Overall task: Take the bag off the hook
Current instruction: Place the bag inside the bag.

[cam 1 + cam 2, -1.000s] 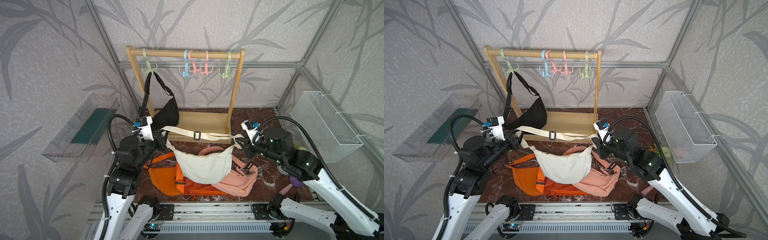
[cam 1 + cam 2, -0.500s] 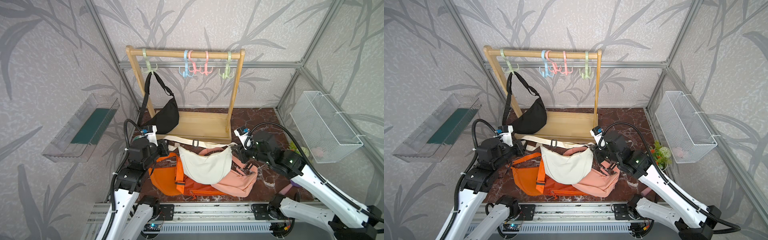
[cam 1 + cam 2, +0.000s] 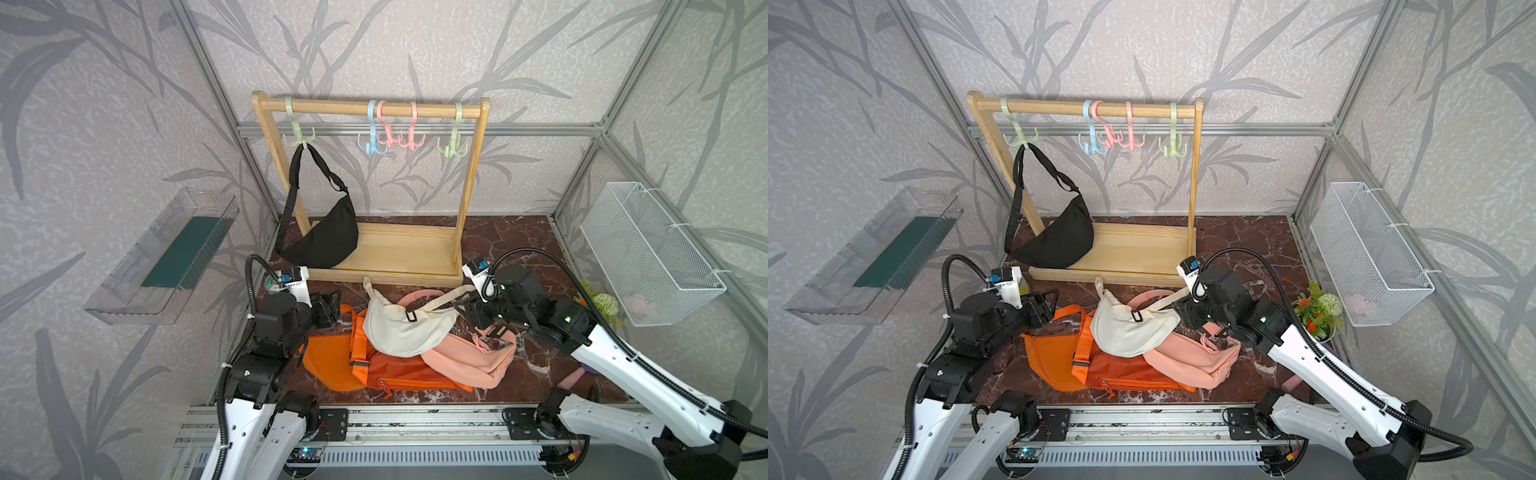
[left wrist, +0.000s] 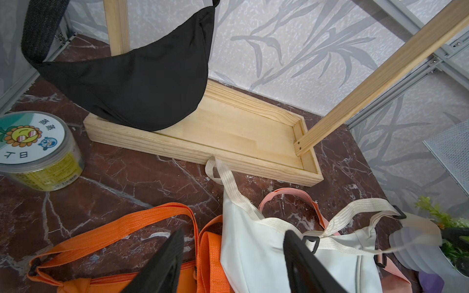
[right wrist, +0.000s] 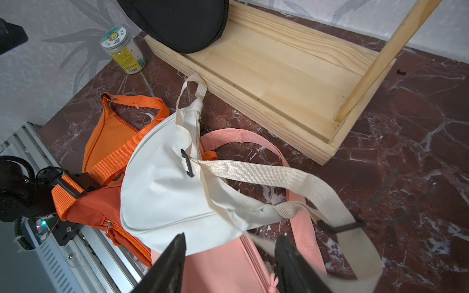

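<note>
Cream bag (image 3: 399,334) lies atop orange bag (image 3: 328,365), between left and right jaws, both spread.

Both top views give you a high, steep look down from the near edge toward the far wall, wide enough to hold the whole counter (image 3: 519,232) and the wooden rack (image 3: 332,106). The left wrist camera sits low and close and faces far-right, past the black bag (image 4: 132,83). The right wrist camera is equally close and faces far-left. Both wrist views share the white bag (image 5: 162,192) and the rack's base board.
</note>
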`<move>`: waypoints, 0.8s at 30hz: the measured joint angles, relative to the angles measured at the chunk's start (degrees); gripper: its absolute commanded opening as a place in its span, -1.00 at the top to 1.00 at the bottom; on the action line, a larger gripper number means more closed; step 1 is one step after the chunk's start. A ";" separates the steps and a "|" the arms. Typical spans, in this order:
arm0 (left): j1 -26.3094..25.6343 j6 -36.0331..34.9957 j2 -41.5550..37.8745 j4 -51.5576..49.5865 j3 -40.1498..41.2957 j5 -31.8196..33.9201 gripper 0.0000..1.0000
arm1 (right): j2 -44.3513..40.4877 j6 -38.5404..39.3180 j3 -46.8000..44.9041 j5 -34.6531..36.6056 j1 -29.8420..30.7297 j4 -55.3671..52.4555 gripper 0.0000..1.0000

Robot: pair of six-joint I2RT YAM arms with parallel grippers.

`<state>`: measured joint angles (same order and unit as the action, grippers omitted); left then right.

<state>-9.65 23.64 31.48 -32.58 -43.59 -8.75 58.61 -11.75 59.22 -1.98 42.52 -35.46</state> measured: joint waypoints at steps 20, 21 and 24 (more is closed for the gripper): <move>1.77 -15.85 10.43 5.44 -11.43 11.52 -0.53 | 3.74 1.11 10.49 -1.14 0.00 1.62 -0.25; 2.36 -16.44 12.11 6.56 -12.85 11.47 -0.53 | 4.83 1.20 11.23 -1.73 0.00 2.25 -0.25; 4.46 -17.66 18.32 9.66 -18.36 10.54 -0.52 | 8.37 1.51 13.57 -3.61 0.00 4.39 -0.25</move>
<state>-5.19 5.98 49.80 -22.92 -61.95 1.78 66.98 -10.24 72.79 -5.58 42.52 -31.07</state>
